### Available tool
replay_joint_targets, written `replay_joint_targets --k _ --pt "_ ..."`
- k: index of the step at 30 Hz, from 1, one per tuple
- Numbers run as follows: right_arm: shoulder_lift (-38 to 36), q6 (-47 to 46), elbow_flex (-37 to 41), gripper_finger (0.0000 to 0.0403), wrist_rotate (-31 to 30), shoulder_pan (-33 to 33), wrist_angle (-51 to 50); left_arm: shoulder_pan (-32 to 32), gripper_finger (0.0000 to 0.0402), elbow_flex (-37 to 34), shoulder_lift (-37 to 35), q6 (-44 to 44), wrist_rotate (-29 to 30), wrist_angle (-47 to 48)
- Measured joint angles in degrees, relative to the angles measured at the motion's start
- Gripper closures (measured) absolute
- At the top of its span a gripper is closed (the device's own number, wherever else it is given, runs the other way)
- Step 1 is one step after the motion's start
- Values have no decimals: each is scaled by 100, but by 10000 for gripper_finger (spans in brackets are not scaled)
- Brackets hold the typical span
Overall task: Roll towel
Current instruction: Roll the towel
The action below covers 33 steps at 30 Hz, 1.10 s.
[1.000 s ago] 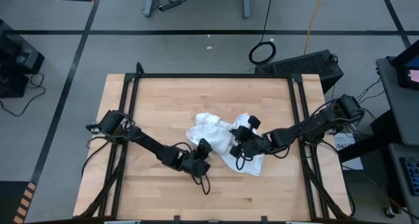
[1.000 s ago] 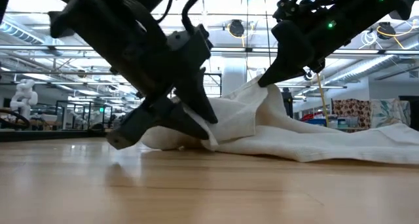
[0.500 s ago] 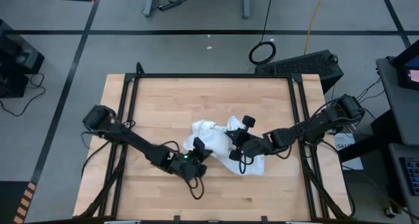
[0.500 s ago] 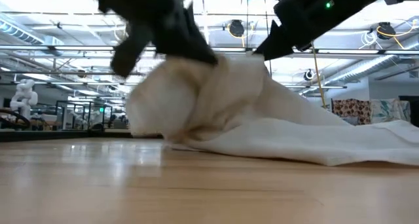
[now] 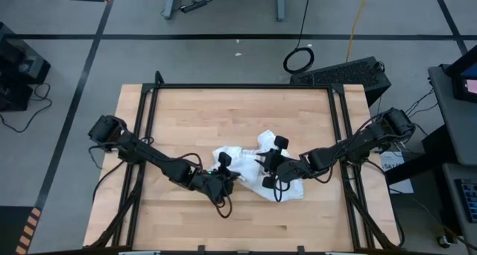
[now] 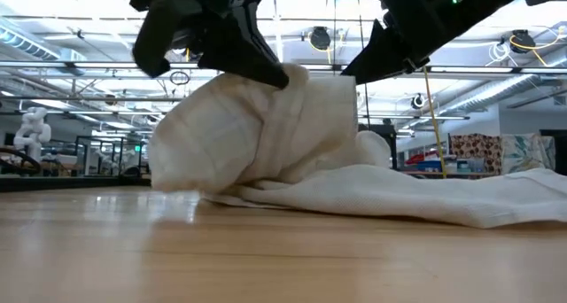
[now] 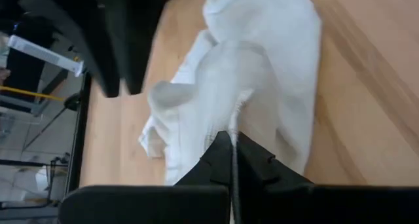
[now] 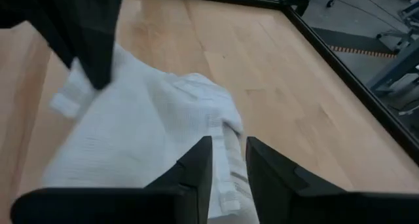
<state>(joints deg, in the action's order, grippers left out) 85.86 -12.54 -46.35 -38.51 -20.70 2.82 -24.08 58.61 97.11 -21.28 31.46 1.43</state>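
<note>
Left gripper (image 5: 223, 168) jaws clamped on towel (image 5: 242, 159) fold at 9 o'clock to roll it; right gripper (image 5: 266, 162) jaws slightly parted, hovering at 3.

You had a wooden tabletop (image 5: 186, 113) in a black frame (image 5: 242, 86). Beyond it on the grey floor lay a coiled black cable (image 5: 298, 60) and a yellow cord (image 5: 358, 16). A black box (image 5: 350, 73) sat by the far right corner.
</note>
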Motion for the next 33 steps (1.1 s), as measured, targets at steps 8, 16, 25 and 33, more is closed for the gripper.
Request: replay_joint_targets --k 8,16,25,33 --pt "277 -1079 2 364 -160 6 -171 7 397 0 -4 151 -394 53" --pt "886 -1931 4 316 110 -58 -427 -38 397 0 133 1190 -1823 430" --pt "1040 -2609 4 266 951 -164 -402 -146 397 0 407 1351 -1785 526" --pt "1040 -3225 503 220 547 -216 438 -146 398 0 407 1457 -1776 509"
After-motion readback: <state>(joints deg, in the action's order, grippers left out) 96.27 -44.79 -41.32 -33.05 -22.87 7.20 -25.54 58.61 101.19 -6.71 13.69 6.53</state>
